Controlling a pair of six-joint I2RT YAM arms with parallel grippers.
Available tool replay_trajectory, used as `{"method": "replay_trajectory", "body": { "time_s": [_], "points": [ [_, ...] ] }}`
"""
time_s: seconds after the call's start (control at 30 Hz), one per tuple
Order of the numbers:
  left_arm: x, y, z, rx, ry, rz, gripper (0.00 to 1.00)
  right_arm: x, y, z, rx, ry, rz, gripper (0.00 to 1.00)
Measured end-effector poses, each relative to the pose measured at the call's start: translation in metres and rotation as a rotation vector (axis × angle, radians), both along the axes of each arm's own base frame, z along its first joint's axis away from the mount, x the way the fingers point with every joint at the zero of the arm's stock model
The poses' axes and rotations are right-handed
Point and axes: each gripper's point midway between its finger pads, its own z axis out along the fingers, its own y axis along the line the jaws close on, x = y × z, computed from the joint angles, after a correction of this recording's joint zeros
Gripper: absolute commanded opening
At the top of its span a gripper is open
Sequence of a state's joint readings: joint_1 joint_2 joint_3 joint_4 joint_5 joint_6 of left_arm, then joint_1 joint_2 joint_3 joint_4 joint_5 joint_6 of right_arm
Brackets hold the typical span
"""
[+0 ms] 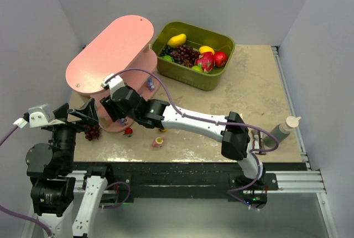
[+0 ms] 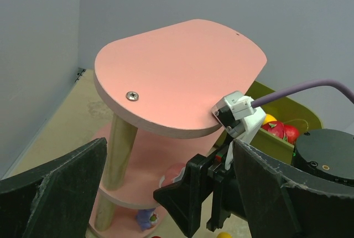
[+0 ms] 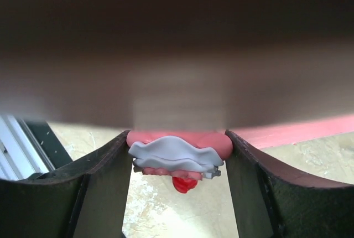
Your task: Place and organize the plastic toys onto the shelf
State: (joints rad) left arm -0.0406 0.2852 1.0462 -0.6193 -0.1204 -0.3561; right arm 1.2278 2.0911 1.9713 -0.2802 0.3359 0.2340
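Right gripper [image 1: 108, 108] clamped on a pink toy [image 3: 176, 150] with a pale frill, pinched from both sides by the fingers [image 3: 99, 193]. Reaching in low from the near side of the shelf [image 1: 110, 44], tucked under the top board. Wrist view mostly blocked by the dark underside of a board overhead. Flat, low approach looks forced by the tight gap between tiers. Toy at or just over a lower board's near edge; cannot tell if resting on it. Red toy [image 3: 184, 184] visible past it, down on the table [image 1: 249, 94].

Left gripper [image 1: 83, 112] spread wide, holding nothing, parked at the near left end of the shelf high above the table. Probably held back to leave the right arm room.

On the shelf: purple toy [image 1: 149, 83] on a lower board, right side. On the table by the shelf foot: the red toy plus a pink-and-yellow toy [image 1: 159, 142]. Fruit bin [image 1: 221, 41] far right of the shelf, not part of the job.

Judgement: mid-placement, several toys to go. Next needs a clean release, then a straight pull-out without catching the board above.
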Motion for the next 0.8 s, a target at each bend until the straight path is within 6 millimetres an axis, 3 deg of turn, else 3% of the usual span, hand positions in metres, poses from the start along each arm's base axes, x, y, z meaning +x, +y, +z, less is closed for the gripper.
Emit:
{"method": "replay_trajectory", "body": {
  "time_s": [0.8],
  "points": [
    [0.0, 0.003, 0.0, -0.002, 0.0, 0.018, 1.0, 0.012, -0.008, -0.005, 0.06, -0.016, -0.084, 0.65]
  ]
}}
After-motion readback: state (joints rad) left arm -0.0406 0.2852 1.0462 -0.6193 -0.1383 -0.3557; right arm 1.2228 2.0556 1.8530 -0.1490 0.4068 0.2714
